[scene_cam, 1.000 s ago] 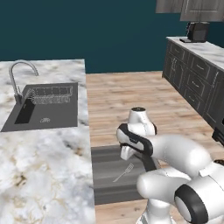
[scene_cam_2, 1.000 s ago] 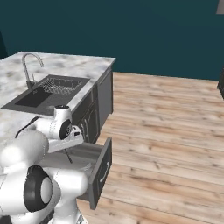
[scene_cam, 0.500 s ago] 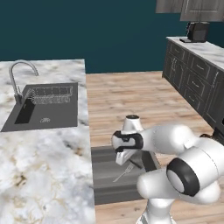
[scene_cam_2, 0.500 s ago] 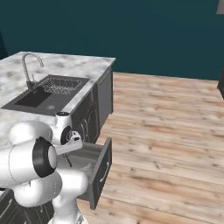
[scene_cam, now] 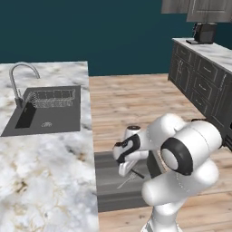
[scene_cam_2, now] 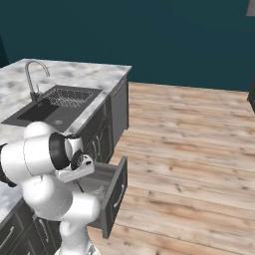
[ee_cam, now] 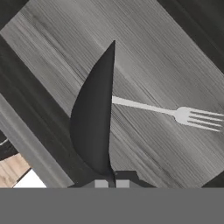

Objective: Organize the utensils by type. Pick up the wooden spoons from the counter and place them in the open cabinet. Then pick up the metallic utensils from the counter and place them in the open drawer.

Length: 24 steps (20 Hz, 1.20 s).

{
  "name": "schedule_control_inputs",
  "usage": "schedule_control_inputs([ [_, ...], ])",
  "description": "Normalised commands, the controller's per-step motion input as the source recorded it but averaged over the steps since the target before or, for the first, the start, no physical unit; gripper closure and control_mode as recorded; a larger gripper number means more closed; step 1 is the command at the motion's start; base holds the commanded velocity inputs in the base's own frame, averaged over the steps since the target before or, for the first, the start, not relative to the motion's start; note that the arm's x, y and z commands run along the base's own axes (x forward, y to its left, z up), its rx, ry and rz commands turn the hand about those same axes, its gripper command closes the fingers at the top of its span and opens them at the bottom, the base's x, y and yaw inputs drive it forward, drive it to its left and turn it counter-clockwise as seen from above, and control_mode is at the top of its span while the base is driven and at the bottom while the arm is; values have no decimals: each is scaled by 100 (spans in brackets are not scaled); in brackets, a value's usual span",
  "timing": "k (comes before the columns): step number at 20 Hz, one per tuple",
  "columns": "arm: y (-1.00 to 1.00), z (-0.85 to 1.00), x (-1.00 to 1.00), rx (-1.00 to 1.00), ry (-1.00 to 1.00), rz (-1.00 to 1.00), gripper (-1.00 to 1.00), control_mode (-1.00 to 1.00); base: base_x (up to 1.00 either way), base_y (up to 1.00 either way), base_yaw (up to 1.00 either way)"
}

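Hand view: fork [ee_cam: 175, 112] beside pincer [ee_cam: 111, 181].

You have the bench [scene_cam: 50, 172] on the left of the left base view, with the sink [scene_cam: 50, 118] sunk into it and the faucet [scene_cam: 20, 81] at the sink's left edge. The drawer [scene_cam: 108, 192] juts out from the bench front, toward the wooden floor [scene_cam: 131, 99]. The fork [ee_cam: 175, 113] lies flat inside the drawer, tines pointing right in the hand view. The tool [scene_cam: 127, 170] hangs over the drawer, just above the fork. Across the floor, at the far right, stands a second run of cabinets [scene_cam: 199, 86] with a coffee machine [scene_cam: 204, 32] on top.
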Motion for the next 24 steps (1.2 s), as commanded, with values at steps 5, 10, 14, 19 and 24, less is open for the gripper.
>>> schedule_control_inputs([
  [5,10,-38,7,0,1,12,100,-100,0,0,0],
  [10,13,-36,9,0,2,5,100,-100,0,0,0],
  [14,7,-32,22,0,5,2,100,-100,0,0,0],
  [19,2,-37,21,0,5,2,100,-100,0,0,0],
  [24,2,-32,11,0,1,2,100,-100,0,0,0],
])
